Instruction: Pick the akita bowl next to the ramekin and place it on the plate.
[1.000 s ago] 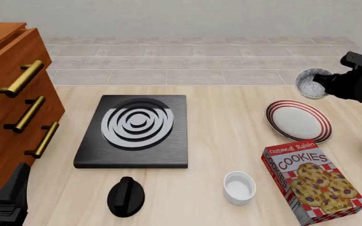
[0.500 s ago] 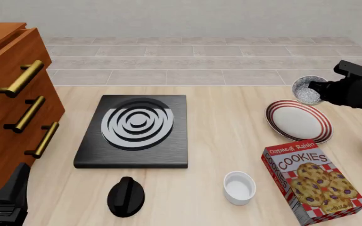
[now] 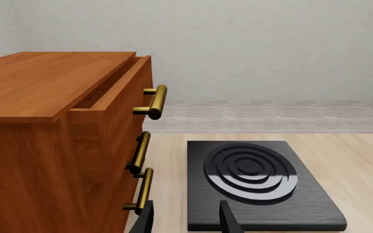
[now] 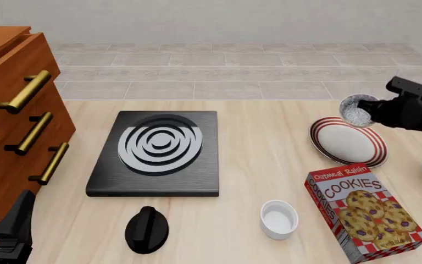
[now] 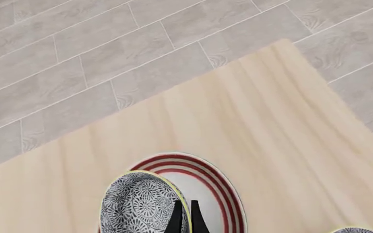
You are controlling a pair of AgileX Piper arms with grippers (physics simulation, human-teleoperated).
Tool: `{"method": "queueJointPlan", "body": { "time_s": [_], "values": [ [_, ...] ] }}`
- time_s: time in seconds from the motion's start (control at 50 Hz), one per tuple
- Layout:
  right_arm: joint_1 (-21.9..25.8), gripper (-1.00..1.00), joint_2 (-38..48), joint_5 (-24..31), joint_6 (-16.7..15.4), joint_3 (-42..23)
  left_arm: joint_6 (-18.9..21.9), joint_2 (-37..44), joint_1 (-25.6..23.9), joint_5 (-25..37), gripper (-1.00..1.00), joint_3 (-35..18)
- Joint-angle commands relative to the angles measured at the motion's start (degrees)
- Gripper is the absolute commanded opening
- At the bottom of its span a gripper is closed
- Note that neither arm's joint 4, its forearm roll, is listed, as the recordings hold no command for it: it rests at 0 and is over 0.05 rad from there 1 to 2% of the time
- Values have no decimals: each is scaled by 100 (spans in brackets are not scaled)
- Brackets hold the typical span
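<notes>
Akita bowl (image 5: 141, 206) pinched at rim over plate (image 5: 215, 194), right pincer (image 5: 184, 218) closed

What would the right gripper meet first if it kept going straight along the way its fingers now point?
Probably the plate: the right gripper, shut on the bowl, points down at its striped rim. Depth is uncertain.

table (image 4: 270, 137) | stove (image 4: 157, 153) | plate (image 4: 347, 142) | ramekin (image 4: 278, 218) | cookie box (image 4: 367, 212) | knob (image 4: 146, 229)
</notes>
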Motion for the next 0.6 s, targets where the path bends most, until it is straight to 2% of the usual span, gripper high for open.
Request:
{"method": "queueJointPlan", "body": {
  "time_s": [0.02, 0.6],
  "values": [
    [-49, -100, 151, -66, 2, -58, 0, 0, 0, 0, 100, 0],
    [-10, -100, 447, -131, -53, -108, 0, 0, 0, 0, 100, 0]
  ]
}}
